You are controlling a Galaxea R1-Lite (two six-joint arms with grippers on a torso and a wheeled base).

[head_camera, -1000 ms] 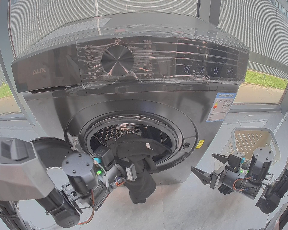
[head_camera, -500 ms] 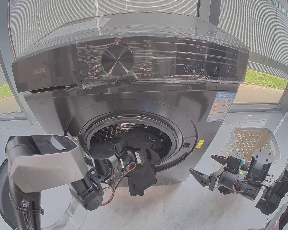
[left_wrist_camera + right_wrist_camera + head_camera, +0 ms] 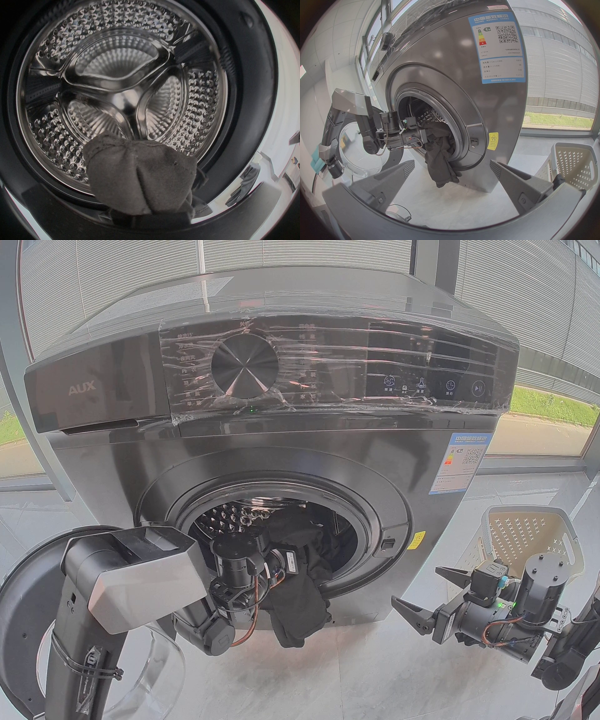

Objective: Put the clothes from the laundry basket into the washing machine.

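Note:
A black garment [image 3: 300, 609] hangs over the lower rim of the washing machine's round opening [image 3: 375, 515], part inside the steel drum [image 3: 125, 78] and part dangling toward the floor. My left gripper [image 3: 295, 552] sits at the mouth of the opening, shut on the garment. The bunched cloth [image 3: 140, 178] hides its fingers in the left wrist view. My right gripper [image 3: 431, 596] hovers open, holding nothing, between the machine and the white laundry basket [image 3: 531, 534]. The right wrist view shows the garment [image 3: 437, 162] and the basket [image 3: 575, 165].
The machine's door [image 3: 25, 602] stands swung open at the left, beside my left arm. Pale tiled floor [image 3: 375, 677] stretches in front of the machine. The basket stands on the floor to the right of the machine's front corner.
My left arm has pushed forward and down into the opening, carrying the garment's top deeper inside; less cloth hangs out. The right gripper has barely moved, still open.

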